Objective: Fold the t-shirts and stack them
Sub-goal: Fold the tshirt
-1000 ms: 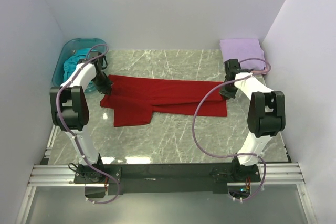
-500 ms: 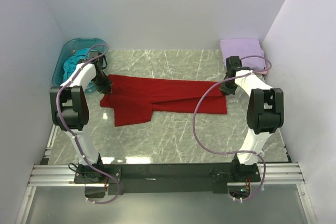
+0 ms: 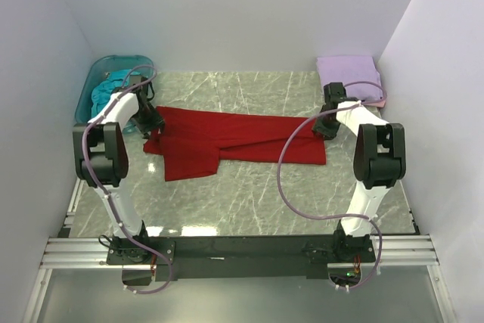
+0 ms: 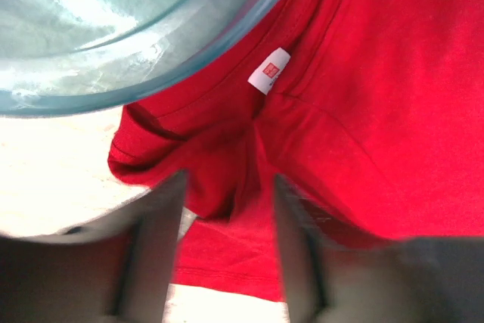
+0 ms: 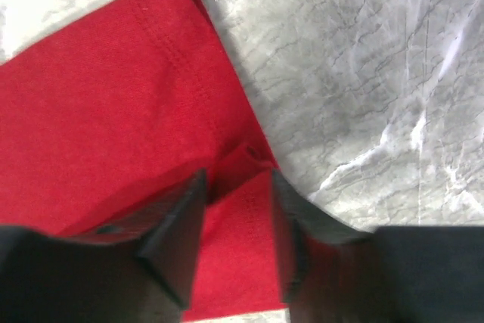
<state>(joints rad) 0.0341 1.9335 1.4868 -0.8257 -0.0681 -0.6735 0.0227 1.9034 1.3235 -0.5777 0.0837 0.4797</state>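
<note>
My 2 claws are letting go of the deep red t-shirt (image 3: pixel 234 139): left claw (image 4: pixel 227 202) at its collar end, right claw (image 5: pixel 236 187) at its hem edge.

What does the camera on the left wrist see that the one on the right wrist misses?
Only the left wrist view shows the see-through plastic tub and the white neck label on the red shirt. Only the right wrist view shows the shirt's stitched hem and a wide stretch of bare marble table. Both show the red shirt bunched between their own jaws, which are opening.
</note>
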